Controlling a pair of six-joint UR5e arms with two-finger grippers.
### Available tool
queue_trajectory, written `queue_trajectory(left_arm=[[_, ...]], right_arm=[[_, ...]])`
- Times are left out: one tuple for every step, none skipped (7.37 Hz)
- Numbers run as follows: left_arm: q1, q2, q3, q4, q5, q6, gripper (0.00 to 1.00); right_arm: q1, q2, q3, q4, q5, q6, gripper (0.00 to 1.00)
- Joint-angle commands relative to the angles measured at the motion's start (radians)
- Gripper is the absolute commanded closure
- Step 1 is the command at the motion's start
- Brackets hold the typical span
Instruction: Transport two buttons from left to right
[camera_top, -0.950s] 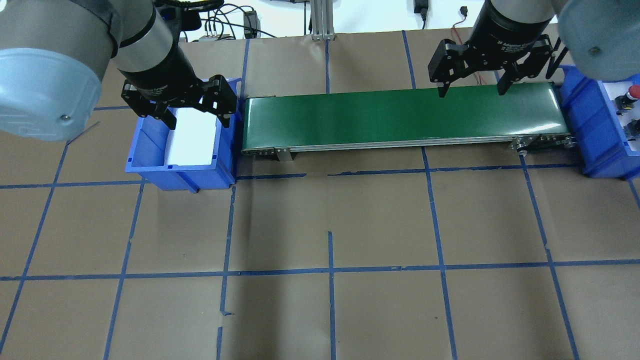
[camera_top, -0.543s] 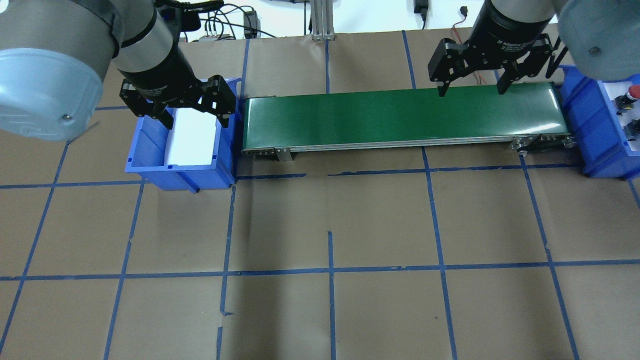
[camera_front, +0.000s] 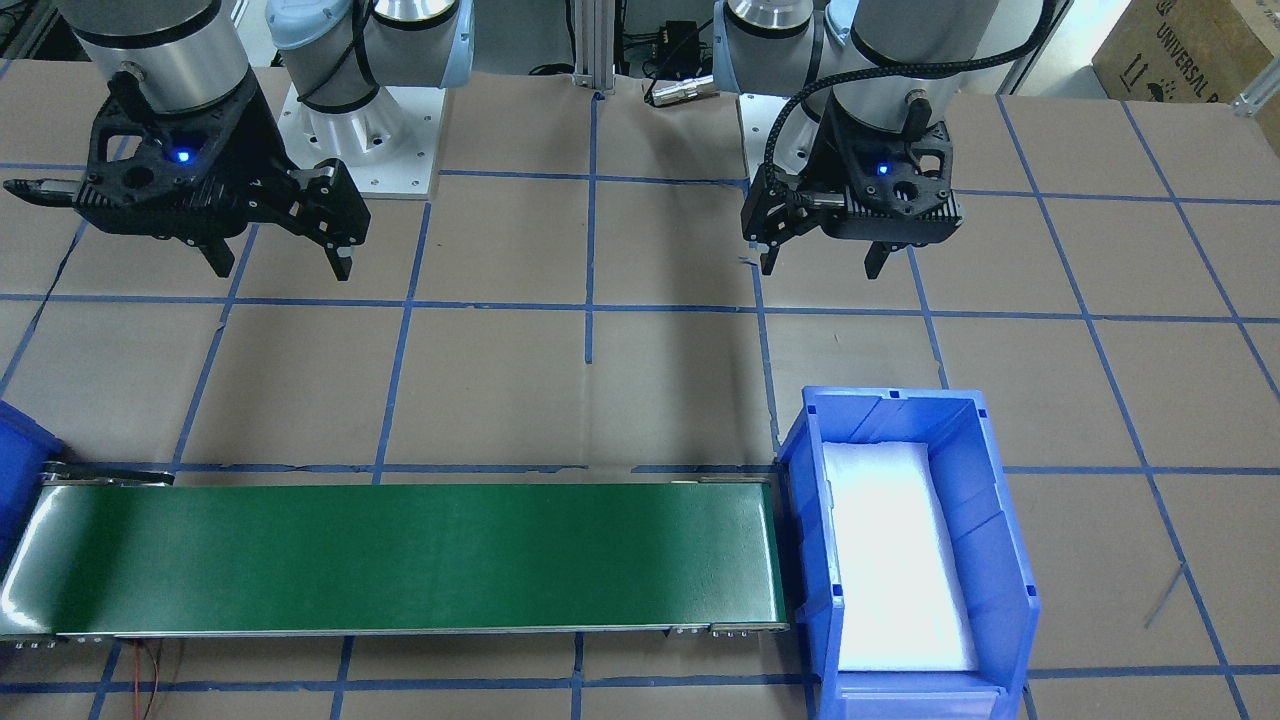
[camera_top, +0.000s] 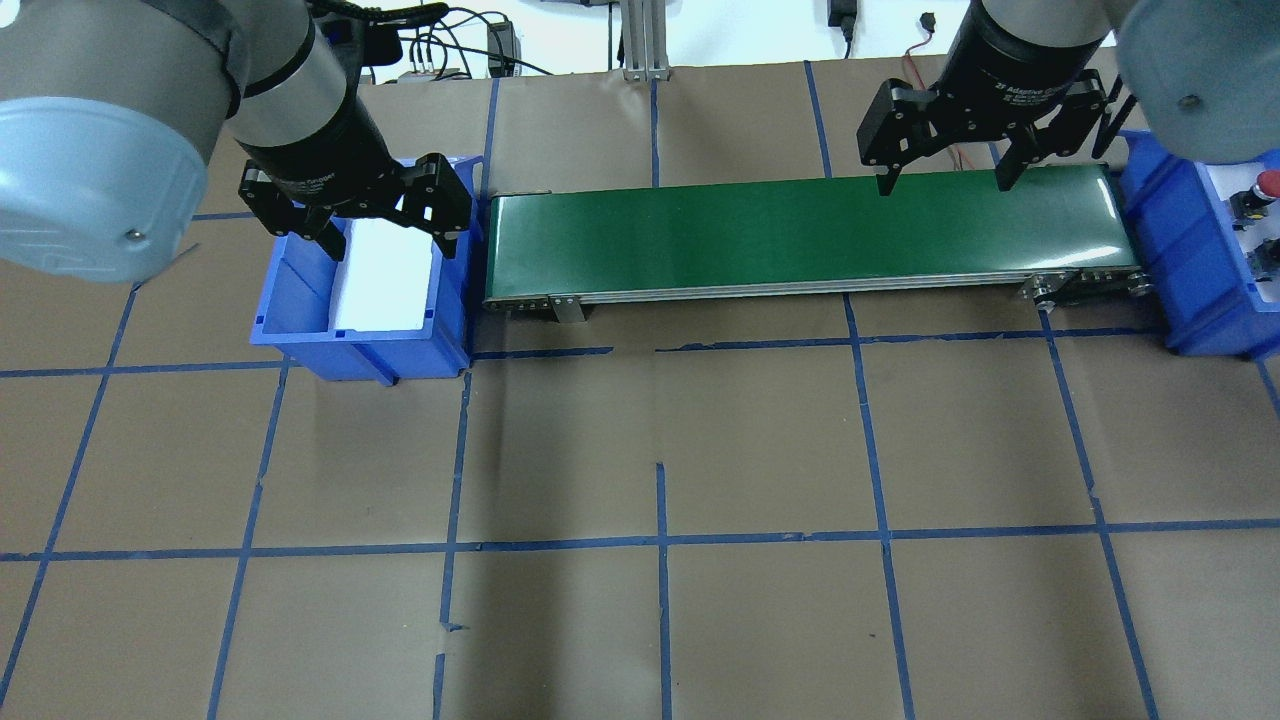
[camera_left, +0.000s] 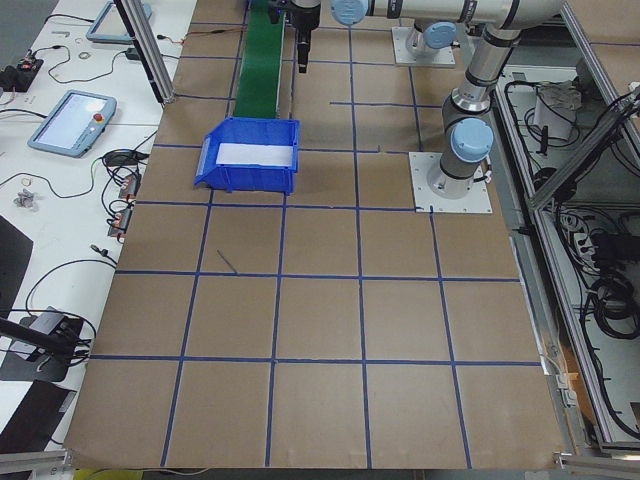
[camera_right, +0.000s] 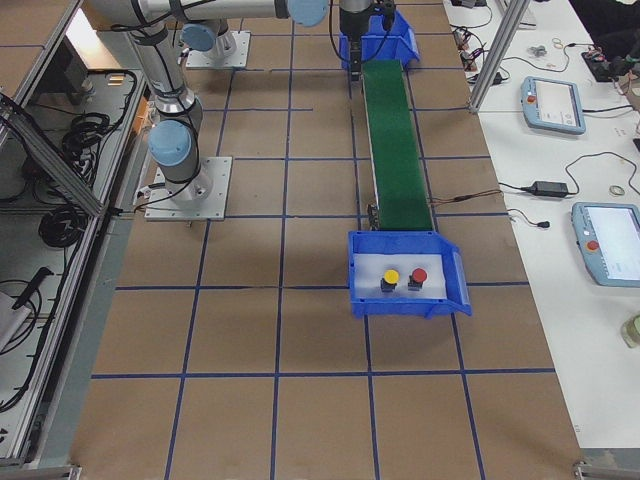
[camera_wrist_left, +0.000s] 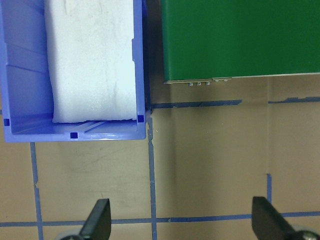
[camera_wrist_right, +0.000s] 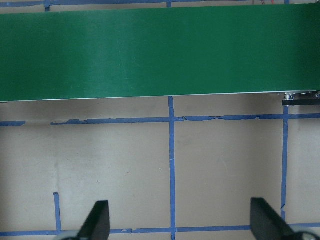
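Note:
The two buttons, one yellow-capped (camera_right: 391, 277) and one red-capped (camera_right: 419, 276), stand side by side on white foam in the blue bin (camera_right: 400, 303) at the conveyor's right end. In the overhead view the red button (camera_top: 1268, 182) shows at the right edge. My left gripper (camera_top: 390, 243) hangs open and empty above the table on the robot's side of the left blue bin (camera_top: 300, 335); the front-facing view also shows this gripper (camera_front: 820, 268). My right gripper (camera_top: 943, 185) is open and empty too, raised near the belt's right part, and the front-facing view shows it (camera_front: 282, 270) as well.
A green conveyor belt (camera_top: 800, 230) runs between the two bins. The left bin (camera_front: 1000, 520) holds only a white foam pad (camera_front: 895, 560). Brown paper with blue tape lines covers the table. Cables and an aluminium post (camera_top: 640, 40) stand behind the belt.
My left gripper has drifted slightly left and away, still open. The right gripper has barely moved.

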Motion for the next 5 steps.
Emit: queue_trajectory(left_arm=[[-0.002, 0.000, -0.001, -0.002, -0.002, 0.000, 0.00], [-0.002, 0.000, -0.001, -0.002, -0.002, 0.000, 0.00], [-0.003, 0.000, -0.001, -0.002, -0.003, 0.000, 0.00], [-0.003, 0.000, -0.002, -0.002, -0.003, 0.000, 0.00], [-0.003, 0.000, -0.004, -0.002, -0.003, 0.000, 0.00]], right_arm=[[0.000, 0.000, 0.002, 0.001, -0.001, 0.000, 0.00], [0.000, 0.000, 0.002, 0.001, -0.001, 0.000, 0.00], [0.000, 0.000, 0.003, 0.001, -0.002, 0.000, 0.00], [0.000, 0.000, 0.002, 0.002, -0.007, 0.002, 0.00], [0.000, 0.000, 0.003, 0.002, -0.007, 0.002, 0.00]])
